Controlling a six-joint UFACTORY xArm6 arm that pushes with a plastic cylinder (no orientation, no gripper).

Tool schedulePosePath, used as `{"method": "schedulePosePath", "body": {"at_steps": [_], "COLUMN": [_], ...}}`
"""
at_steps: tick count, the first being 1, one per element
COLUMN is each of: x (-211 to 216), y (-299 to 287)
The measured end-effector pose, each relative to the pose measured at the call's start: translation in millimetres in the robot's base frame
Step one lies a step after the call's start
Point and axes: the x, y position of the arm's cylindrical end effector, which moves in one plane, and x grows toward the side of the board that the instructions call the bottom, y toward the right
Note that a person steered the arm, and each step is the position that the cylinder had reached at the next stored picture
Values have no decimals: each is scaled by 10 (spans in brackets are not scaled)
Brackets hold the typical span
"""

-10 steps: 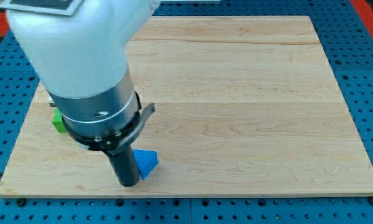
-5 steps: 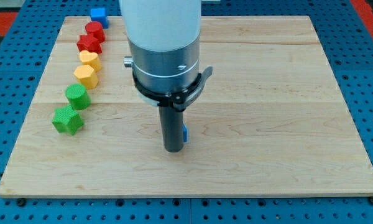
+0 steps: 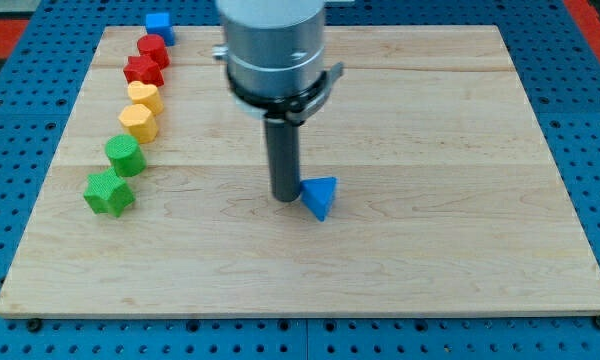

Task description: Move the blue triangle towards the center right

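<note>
Blue triangle (image 3: 320,196): small solid wedge, apex toward the view's bottom, resting near the board (image 3: 430,150) centre; my tip (image 3: 284,198) touches its left side; no gripper fitted, nothing held.

wooden board (image 3: 460,120): laid flat on a perforated base (image 3: 10,130), which shows on all sides of it.
blue triangle (image 3: 320,196): placed near the board's middle, slightly toward the view's bottom.
my tip (image 3: 284,198): set down just beside the blue triangle, at its left in the view.
column along the board's left edge, from the view's top to bottom: blue cube (image 3: 159,24), red block (image 3: 152,49), second red block (image 3: 143,71), yellow heart (image 3: 144,97), yellow block (image 3: 138,121), green cylinder (image 3: 124,155), green star (image 3: 108,192). the column is well apart from the blue triangle.
</note>
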Motion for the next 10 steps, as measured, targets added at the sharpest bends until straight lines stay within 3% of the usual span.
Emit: {"method": "schedulePosePath", "body": {"at_steps": [1,3,8,10], "x": [-98,243,233,139], "y": [356,157,1754,1853]}}
